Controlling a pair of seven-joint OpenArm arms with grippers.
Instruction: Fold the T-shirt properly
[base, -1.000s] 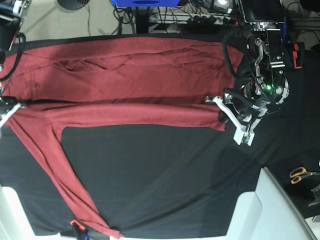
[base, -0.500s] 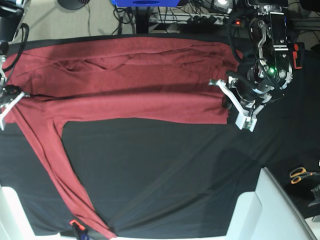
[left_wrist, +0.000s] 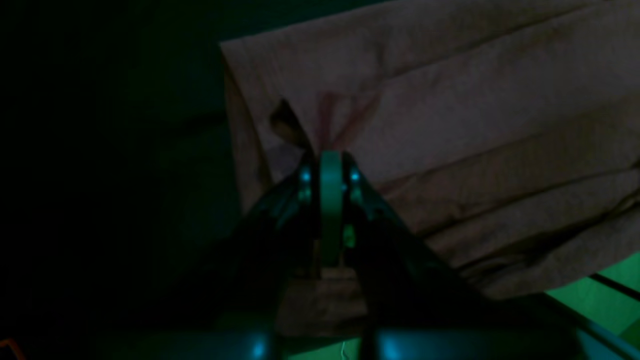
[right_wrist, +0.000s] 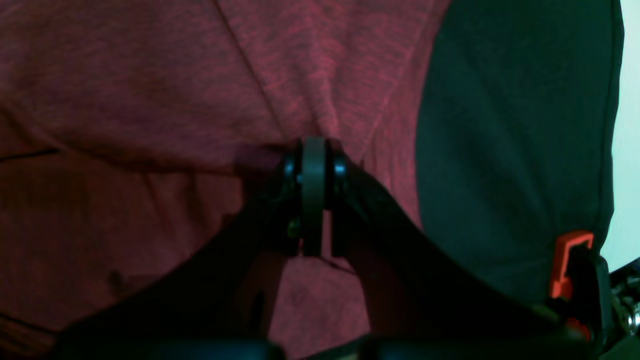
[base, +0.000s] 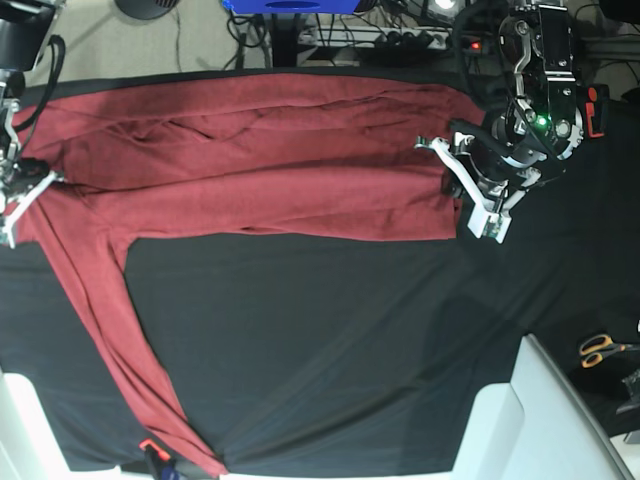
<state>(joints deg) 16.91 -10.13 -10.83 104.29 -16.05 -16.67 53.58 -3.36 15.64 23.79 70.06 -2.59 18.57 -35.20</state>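
1. Base view: the T-shirt (base: 260, 165) is seen spread across the far half of the black cloth surface (base: 330, 350), with its long axis running from one side of the view to the other. A folded-over band of maroon fabric is laid along the body's near edge. One long narrow sleeve (base: 120, 340) is stretched diagonally from the view's left end toward the near edge of the cloth, where its cuff is found beside a small orange clip (base: 148, 446). The left gripper (base: 462, 196) is placed at the shirt's end on the view's right, and the right gripper (base: 22, 190) at the end on the view's left. Scissors (base: 603, 348) with yellow handles are seen lying well apart on the view's right. No containers are seen on the cloth.

2. Left wrist view: the picture is very dark. The left gripper's jaws are pressed together and clamped on a pinch of the T-shirt near a corner of the fabric, from which creases are spread. Layered folds are visible beyond.

3. Right wrist view: the right gripper (right_wrist: 314, 150) is closed on a gathered ridge of the T-shirt. The fabric is shown as plain heathered maroon knit, without print. Black cloth is visible to the view's right.
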